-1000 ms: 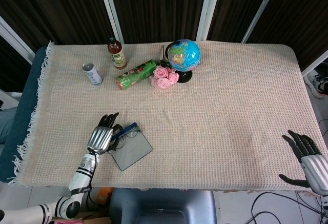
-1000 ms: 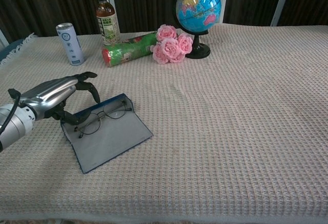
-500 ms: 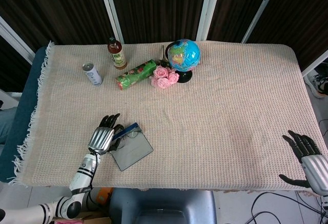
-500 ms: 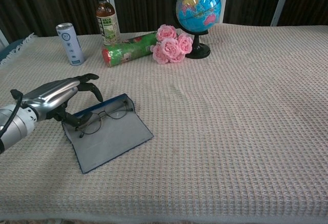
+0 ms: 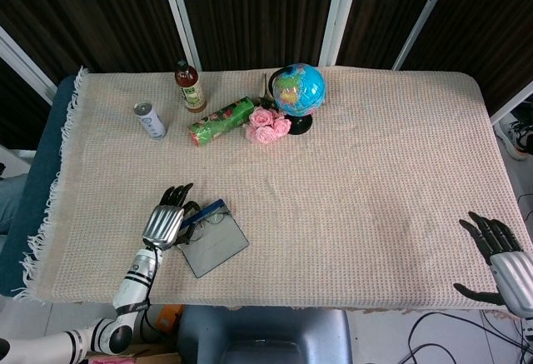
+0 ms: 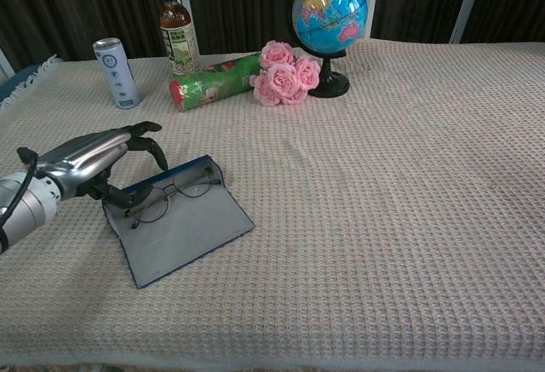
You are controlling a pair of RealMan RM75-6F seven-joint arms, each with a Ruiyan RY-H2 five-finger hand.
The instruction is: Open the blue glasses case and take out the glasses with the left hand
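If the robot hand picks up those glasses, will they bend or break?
The glasses look thin and wiry, so probably light, a bit bendy and fragile. Lying flat on the open blue case, they may slide before the left hand grips them.

one case, one glasses, one globe, one can

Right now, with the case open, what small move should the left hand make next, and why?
Probably curl the left hand down to pinch the glasses. The case lies open flat, the glasses still rest in it, and the fingers arch over their near end without clearly gripping.
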